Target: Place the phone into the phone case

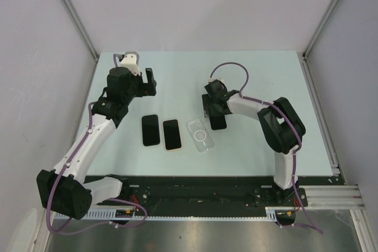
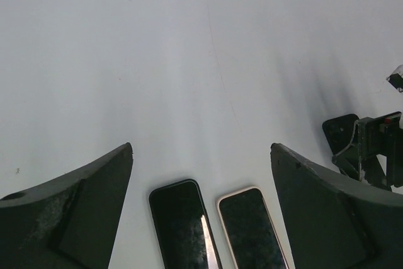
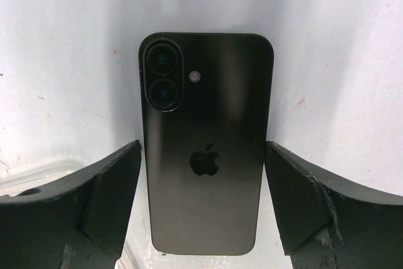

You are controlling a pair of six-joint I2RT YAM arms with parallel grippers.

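While the left hand hangs released at upper left, the right hand straddles the black phone, face down on the surface right of centre. Clenched or not: cannot tell. Clear case lies just left of it.

Pale blue-green table, viewed from above. It is enclosed by plain white panels: a back panel at 12 o'clock, a left panel at 9 o'clock and a right panel at 3 o'clock. The corners are framed by aluminium struts. A black rail is fixed along the 6 o'clock edge. Illumination is even and diffuse.
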